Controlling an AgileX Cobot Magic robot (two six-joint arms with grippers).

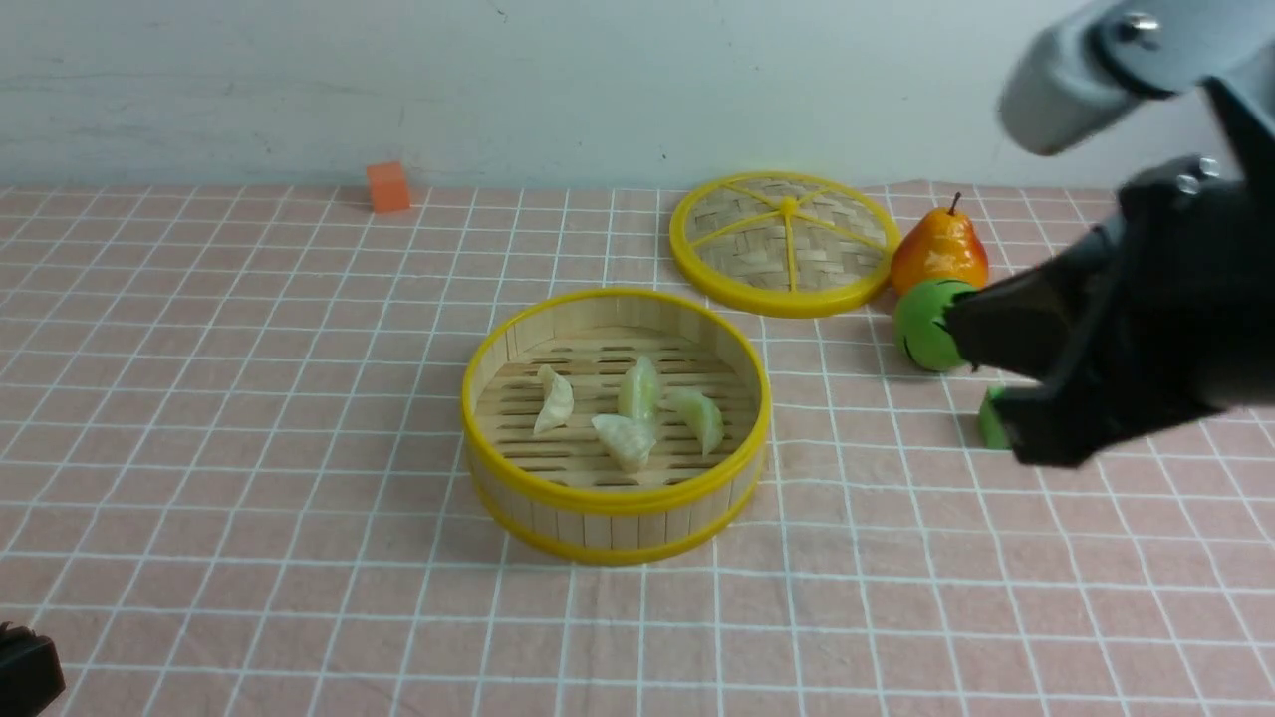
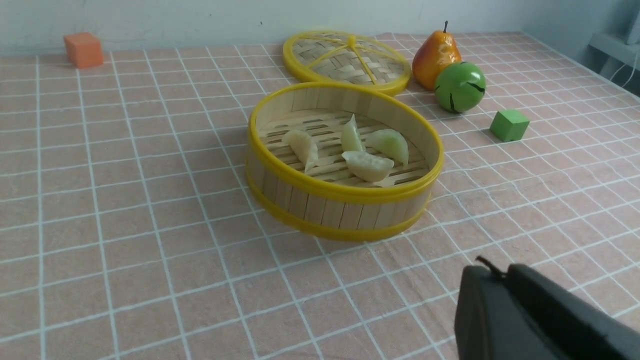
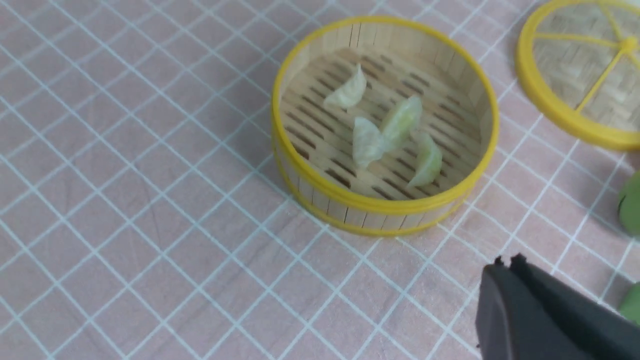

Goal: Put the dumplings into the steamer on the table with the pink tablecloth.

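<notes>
The steamer (image 1: 613, 498) stands mid-table on the pink tablecloth (image 1: 249, 418). Several dumplings lie on its slatted floor: one to the left (image 1: 554, 400) and three close together (image 1: 639, 388) (image 1: 624, 438) (image 1: 700, 418). They also show in the left wrist view (image 2: 367, 166) and the right wrist view (image 3: 367, 142). My right gripper (image 1: 961, 329) (image 3: 506, 261) hangs above the cloth to the right of the steamer, shut and empty. My left gripper (image 2: 492, 270) is shut and empty, low at the near left, with only a corner (image 1: 25, 672) in the front view.
The flat woven lid (image 1: 784, 244) lies behind and right of the steamer. A pear (image 1: 938, 254) and a green ball (image 1: 921, 324) stand beside it, and a green cube (image 1: 991, 418) lies partly behind my right gripper. An orange cube (image 1: 387, 186) sits at the far left.
</notes>
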